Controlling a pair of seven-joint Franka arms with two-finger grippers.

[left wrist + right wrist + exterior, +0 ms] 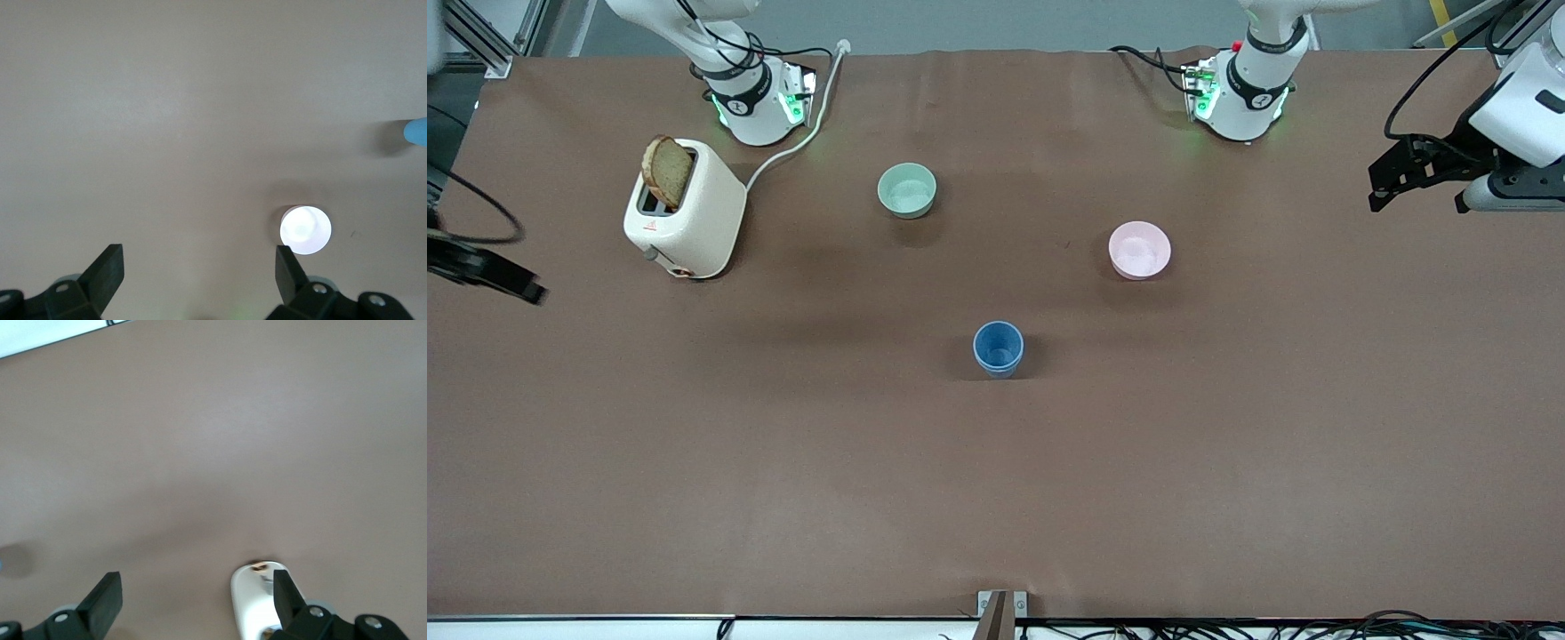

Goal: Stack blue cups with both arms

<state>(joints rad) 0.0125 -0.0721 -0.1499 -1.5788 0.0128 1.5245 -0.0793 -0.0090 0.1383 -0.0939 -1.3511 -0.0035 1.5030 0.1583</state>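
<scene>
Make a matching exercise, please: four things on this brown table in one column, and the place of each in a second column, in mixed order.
1. small matte blue plastic cup
2. pale green bowl
3. pink bowl
4. slice of brown bread

a. in the cream toaster
b. nearest the front camera
c. toward the left arm's end
d. between toaster and pink bowl

Pairs: 1-b, 2-d, 3-c, 4-a

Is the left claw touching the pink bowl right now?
Apart. In the front view the left claw hangs open at the left arm's end of the table, with bare brown table between it and the pink bowl.
</scene>
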